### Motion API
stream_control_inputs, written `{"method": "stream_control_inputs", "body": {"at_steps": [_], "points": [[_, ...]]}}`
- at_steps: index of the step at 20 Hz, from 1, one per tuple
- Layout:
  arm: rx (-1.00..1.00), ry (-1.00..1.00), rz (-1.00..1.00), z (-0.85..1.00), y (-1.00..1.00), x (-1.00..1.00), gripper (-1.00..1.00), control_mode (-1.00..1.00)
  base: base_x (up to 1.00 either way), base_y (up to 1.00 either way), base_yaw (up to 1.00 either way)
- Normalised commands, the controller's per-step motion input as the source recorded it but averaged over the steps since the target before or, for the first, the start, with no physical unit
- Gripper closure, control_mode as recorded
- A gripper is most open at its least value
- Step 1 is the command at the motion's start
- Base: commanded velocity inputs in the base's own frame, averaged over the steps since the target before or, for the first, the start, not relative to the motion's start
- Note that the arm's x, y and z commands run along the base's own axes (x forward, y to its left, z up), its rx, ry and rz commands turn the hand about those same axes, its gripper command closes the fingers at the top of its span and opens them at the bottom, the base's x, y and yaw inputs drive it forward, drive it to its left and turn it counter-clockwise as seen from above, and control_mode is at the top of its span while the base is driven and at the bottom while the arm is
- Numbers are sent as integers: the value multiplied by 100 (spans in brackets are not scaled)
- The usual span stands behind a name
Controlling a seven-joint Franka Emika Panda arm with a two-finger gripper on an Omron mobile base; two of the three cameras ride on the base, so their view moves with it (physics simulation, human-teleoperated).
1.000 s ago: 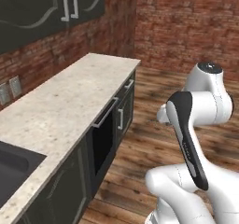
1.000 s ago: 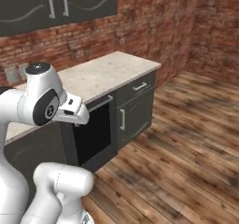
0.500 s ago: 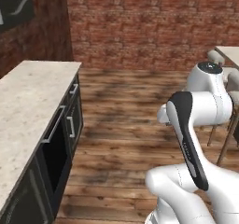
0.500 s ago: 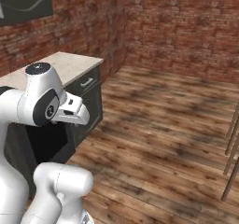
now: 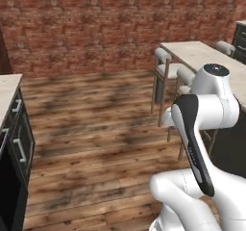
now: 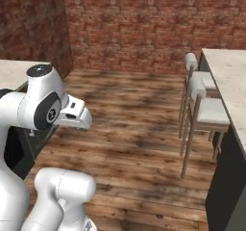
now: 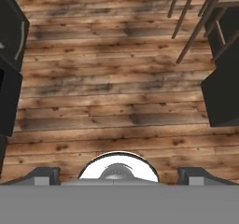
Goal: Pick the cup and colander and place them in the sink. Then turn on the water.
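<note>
2 stools (image 6: 204, 107) beside right-hand counter (image 6: 230, 76); cabinets (image 5: 12, 148) at left.

My arm (image 5: 202, 129) is folded up close over my base, the upper link rising to a bent elbow and the forearm tucked back down. My hand (image 6: 74, 114) sticks out level from the wrist. My gripper (image 7: 119, 174) points down, fingertips (image 7: 44, 175) spread wide at the two sides, holding nothing.

Matt wood-plank floor (image 5: 96, 129), rough brick wall (image 5: 110, 28)
</note>
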Motion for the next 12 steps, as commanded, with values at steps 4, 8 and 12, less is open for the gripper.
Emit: {"method": "stream_control_inputs", "body": {"at_steps": [4,8,12], "points": [[0,0,0,0,0,0,-100,100,0,-42,-42],[0,0,0,0,0,0,-100,100,0,-44,-32],[0,0,0,0,0,0,-100,100,-5,-53,-21]]}}
